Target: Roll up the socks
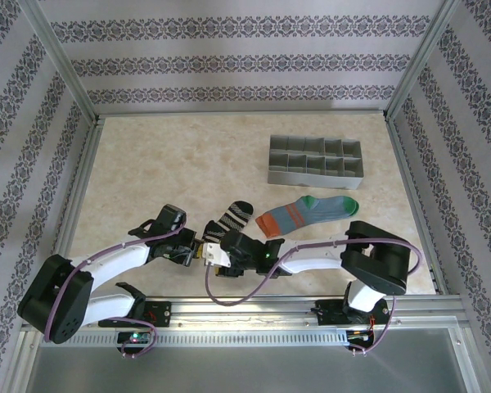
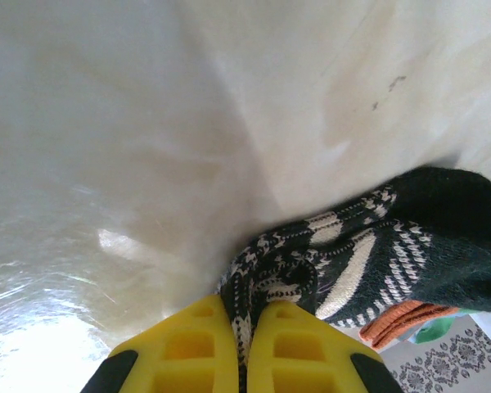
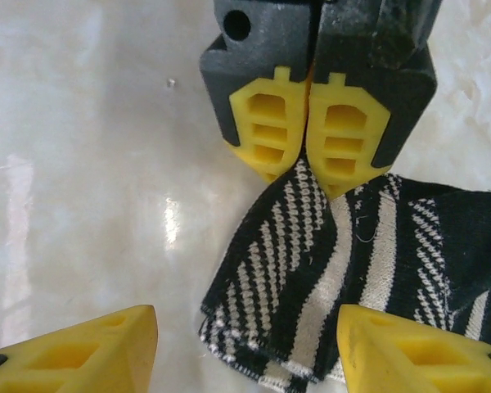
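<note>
We're looking down from above, and both arms reach in toward the lower middle of the frame. The left gripper [image 1: 195, 248] and the right gripper [image 1: 221, 255] meet there almost nose to nose, at the near end of the black sock [image 1: 234, 216]. That sock runs up and to the right from them, lying on the table [image 1: 172, 164]. Just to its right lies the teal sock [image 1: 308, 213], orange cuff at its left end and toe at its right. From up here we can't tell whether the two socks touch. In the upper right, well apart from the socks, sits a grey tray [image 1: 315, 160] split into compartments.

Over to the left wrist camera. The yellow fingers [image 2: 192, 352] at the bottom edge are pressed together with a fold of striped fabric nipped between them. The black sock bunches up from that pinch and spreads toward the right of the frame. In the lower right corner an orange strip of the teal sock peeks past it.

Now the right wrist camera. At top centre we see the left gripper with its two yellow pads [image 3: 266, 131] clamped on a peak of the black sock, the cloth drawn up to a point. The right gripper's own fingers [image 3: 74, 352] sit in the bottom corners, spread wide and gripping nothing. One is over bare table at the left, the other over the sock at the right.
</note>
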Controlling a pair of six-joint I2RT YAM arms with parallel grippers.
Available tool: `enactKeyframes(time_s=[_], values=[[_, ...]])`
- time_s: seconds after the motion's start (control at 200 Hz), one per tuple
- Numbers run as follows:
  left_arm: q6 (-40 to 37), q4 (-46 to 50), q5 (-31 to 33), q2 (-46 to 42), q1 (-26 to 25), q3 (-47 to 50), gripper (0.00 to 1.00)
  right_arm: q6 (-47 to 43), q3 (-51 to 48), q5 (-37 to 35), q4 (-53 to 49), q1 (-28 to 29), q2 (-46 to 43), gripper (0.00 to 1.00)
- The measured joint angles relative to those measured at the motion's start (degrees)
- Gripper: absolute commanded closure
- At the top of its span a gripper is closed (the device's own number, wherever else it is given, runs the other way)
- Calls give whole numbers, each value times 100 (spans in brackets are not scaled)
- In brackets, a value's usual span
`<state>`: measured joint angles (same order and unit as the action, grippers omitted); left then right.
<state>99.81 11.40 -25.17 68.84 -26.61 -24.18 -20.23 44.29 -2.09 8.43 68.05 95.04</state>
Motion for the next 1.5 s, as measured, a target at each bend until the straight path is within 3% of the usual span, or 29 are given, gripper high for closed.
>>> enactKeyframes(time_s=[0.34,0.495,0.6,0.659,0.754,0.829,1.004,1.209,1.354,1.499], values=[[79,-2,-28,0,48,9,100,98,487,-245,107,-15,754,58],[98,-2,17,-125,142,76,100,278,680,-232,103,-157,927,84],[116,-17,35,-334,243,186,69,382,754,92,83,-289,951,100],[151,4,26,-494,310,262,54,496,776,352,61,-393,955,100],[186,208,15,-861,393,330,38,686,793,914,42,-680,957,100],[168,382,17,-1167,490,332,33,874,835,1434,-7,-964,979,100],[160,538,37,-1633,575,361,32,1307,1060,2667,-168,-1453,1196,100],[0,225,13,-1366,573,376,43,1878,1292,3893,-234,-1923,1528,100],[-260,-197,7,-1069,570,374,52,2144,1447,4478,-332,-2149,1729,100],[-468,-719,-7,-761,557,382,53,2299,1604,4795,-507,-2260,1875,100]])
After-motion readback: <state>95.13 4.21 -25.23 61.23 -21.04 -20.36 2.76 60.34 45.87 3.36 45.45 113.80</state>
